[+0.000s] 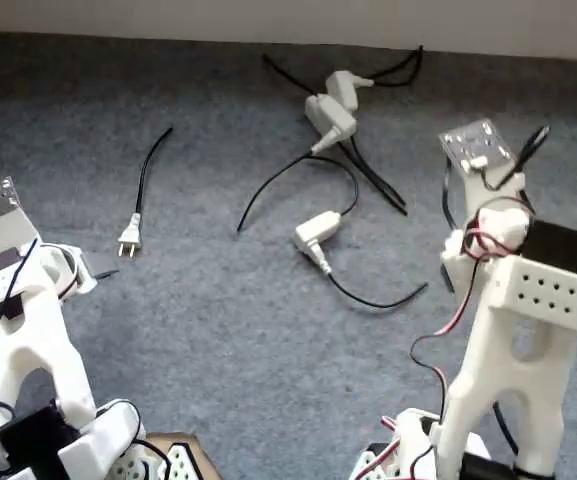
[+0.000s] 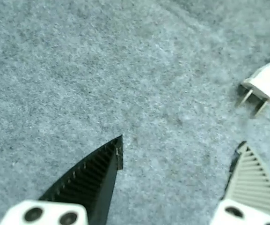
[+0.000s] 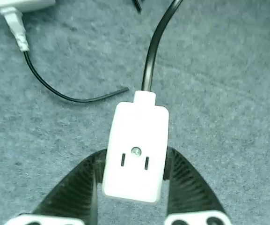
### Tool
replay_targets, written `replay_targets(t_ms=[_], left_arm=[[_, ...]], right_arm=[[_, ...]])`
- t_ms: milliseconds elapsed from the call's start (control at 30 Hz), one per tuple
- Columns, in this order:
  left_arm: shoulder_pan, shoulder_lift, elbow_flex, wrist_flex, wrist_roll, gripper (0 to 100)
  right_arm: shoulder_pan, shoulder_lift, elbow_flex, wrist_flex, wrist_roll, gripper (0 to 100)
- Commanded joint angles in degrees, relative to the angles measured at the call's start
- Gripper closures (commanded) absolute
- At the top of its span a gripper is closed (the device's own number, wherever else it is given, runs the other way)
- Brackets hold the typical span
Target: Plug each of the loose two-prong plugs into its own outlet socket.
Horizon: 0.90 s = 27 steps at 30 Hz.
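A white two-prong plug (image 1: pixel 129 238) on a black cord lies on the grey carpet at the left. My left gripper (image 2: pixel 181 143) is open just short of it, and the plug (image 2: pixel 265 83) lies beyond the pale fingertip (image 2: pixel 249 180), prongs toward me. My right gripper (image 3: pixel 134 159) is shut on a white outlet socket (image 3: pixel 137 136); its slotted face is up and its black cord runs away from me. The right arm (image 1: pixel 523 290) stands at the right of the high view. Another white connector (image 1: pixel 316 233) with a cord lies mid-carpet.
Two more white connectors (image 1: pixel 330 108) with tangled black cords lie at the back centre. A loose black cord end (image 3: pixel 78 97) curls beside the held socket. Open carpet spreads between the arms toward the front.
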<state>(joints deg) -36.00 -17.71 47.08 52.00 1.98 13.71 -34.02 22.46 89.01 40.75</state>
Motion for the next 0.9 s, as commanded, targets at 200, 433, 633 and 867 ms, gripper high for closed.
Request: replay_targets(t_ms=[200,433,633,867], left_arm=[[8.0,-0.8,0.4,2.0,6.6,64],[12.9,-0.8,3.3,2.4,6.7,64],[14.8,-0.7,5.2,0.7,6.7,64],[16.7,-0.7,7.1,-3.4,6.6,64]], right_arm=[[-5.9,-30.6,43.6,-16.0,2.9,95.0],[-13.7,-47.6,61.8,-19.8,-1.8,91.9],[-8.0,-57.7,65.8,-15.9,-1.8,78.7],[-8.4,-63.3,56.9,-13.0,-1.6,78.2]])
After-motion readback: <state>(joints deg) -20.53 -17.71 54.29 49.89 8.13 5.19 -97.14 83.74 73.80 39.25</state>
